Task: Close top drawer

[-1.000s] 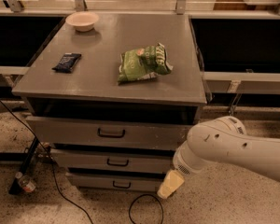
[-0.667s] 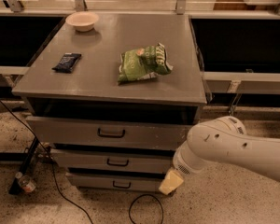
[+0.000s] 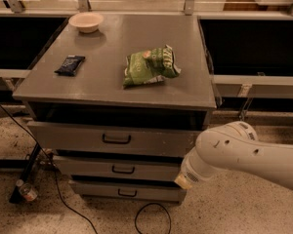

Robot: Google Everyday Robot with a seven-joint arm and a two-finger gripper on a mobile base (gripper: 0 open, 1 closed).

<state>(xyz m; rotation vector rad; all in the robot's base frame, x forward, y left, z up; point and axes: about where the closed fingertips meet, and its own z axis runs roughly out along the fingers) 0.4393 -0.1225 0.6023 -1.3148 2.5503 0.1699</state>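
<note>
Cannot tell contact of the partly open hand [image 3: 183, 180], low at the right, just under the pulled-out top drawer [image 3: 73, 136].

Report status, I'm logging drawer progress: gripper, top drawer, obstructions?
Gripper low, off the cabinet's right front corner. Top drawer open, sticking out. Interior too dark to check.

Grey surface [image 3: 112, 48], cream bowl [image 3: 86, 21] sitting near its far left corner, black packet [image 3: 70, 65] lying by the left edge, green chip bag [image 3: 150, 66] resting right of centre, hand [image 3: 184, 180] hanging below the front right corner.
</note>
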